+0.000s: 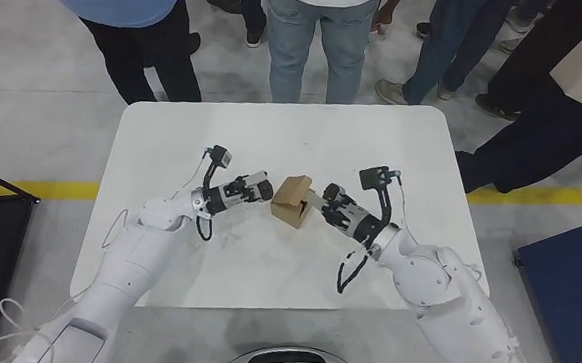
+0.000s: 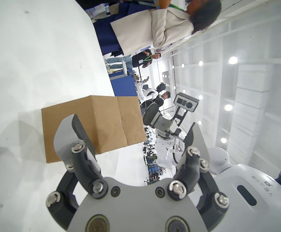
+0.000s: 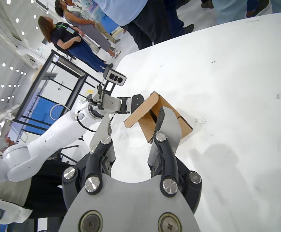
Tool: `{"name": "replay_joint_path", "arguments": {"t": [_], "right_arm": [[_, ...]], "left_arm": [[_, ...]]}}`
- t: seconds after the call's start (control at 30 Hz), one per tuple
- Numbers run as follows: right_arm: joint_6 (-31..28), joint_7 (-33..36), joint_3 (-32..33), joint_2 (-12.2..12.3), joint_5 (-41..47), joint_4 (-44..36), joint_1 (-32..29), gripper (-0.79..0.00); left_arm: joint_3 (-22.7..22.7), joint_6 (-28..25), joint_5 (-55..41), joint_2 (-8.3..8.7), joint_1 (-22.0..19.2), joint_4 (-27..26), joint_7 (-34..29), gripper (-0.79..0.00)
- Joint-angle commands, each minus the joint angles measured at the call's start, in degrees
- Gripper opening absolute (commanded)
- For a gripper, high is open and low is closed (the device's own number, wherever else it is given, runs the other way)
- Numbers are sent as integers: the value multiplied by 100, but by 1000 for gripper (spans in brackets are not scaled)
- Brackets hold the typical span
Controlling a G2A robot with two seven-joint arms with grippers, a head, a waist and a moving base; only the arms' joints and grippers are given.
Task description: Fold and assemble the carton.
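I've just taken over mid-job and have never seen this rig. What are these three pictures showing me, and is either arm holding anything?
This is a two-armed robot working at a white table. The top picture looks down from a camera above the arms. The other two come from a camera on each wrist, so each shows that arm's own fingers up close. One brown carton lies on the table, partly folded, with one end open. The left gripper is beside it with its fingers open. The right gripper is also open, with one finger at the carton's open end. Neither looks clamped on it.
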Motion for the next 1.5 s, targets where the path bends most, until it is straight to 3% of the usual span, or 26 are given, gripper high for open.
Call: {"name": "replay_joint_path", "arguments": {"t": [0.0,0.2,0.27,0.4,0.67,0.73,0.9,1.47], "right_arm": [[145,-69,-153,-19,-348,-29,52,-219],[532,-210,-512,-75,-1129,-35,164,-203],[621,-234,-570,-83,-1400,-18,196,-111],[854,-248,-733,-89,-2258,2,204,-117],[843,-364,-898,-97,-3189,33,133,-219],[851,-467,-916,-103,-3357,27,112,-314],[882,-714,-886,-108,-3632,-20,-26,-388],[688,-313,-1092,-226,-3681,253,215,-413]], "left_arm": [[40,43,-53,-34,-78,135,134,0],[394,155,-113,-160,-194,284,-134,0],[496,204,-206,-202,-205,341,-238,0],[614,178,-379,-276,-229,466,-274,0],[632,104,-520,-329,-288,582,-381,0],[624,95,-520,-333,-294,593,-394,0],[602,88,-528,-343,-290,607,-396,0],[588,175,-439,-387,-344,614,-375,0]]}}
